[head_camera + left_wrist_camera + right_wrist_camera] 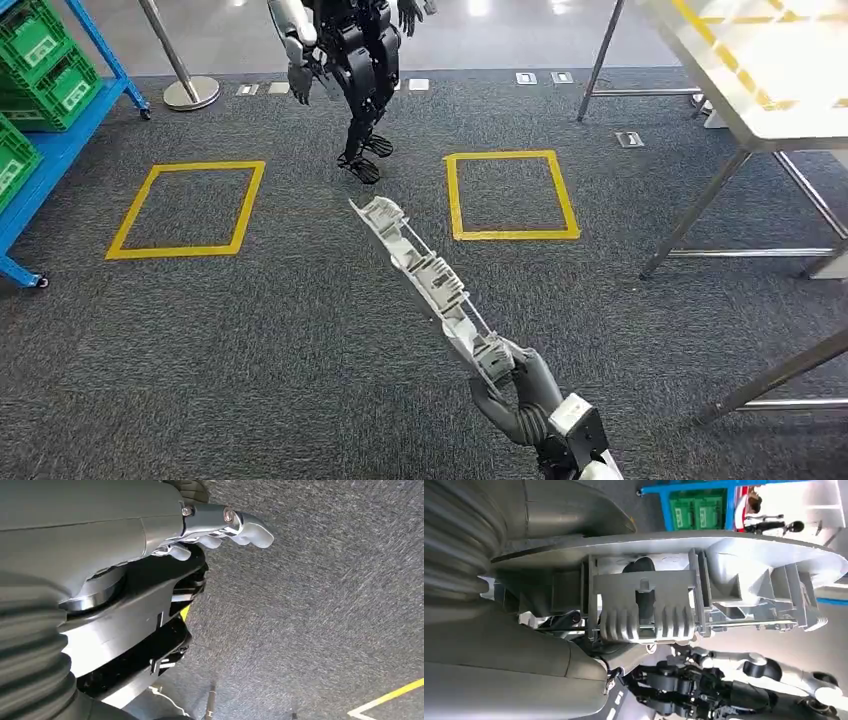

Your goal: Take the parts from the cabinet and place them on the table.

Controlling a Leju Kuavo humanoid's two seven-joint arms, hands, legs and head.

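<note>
Fingers (pixel 505 385) of the right hand (pixel 520 395) clamp one end of a long grey ribbed part (pixel 425 270), held out over grey carpet (pixel 250 350). Left hand (pixel 220 525) fingers are stretched out, holding nothing. Metal worktop (pixel 790 110) stands right.

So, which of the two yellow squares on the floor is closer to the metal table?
The yellow square on the right, just beyond the grey part's tip; the other yellow square lies near the blue rack.

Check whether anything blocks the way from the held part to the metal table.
Nothing visible does. The right hand holds the long grey part over open carpet, and the metal table stands ahead to the right. The other robot stands farther ahead, off that line.
</note>
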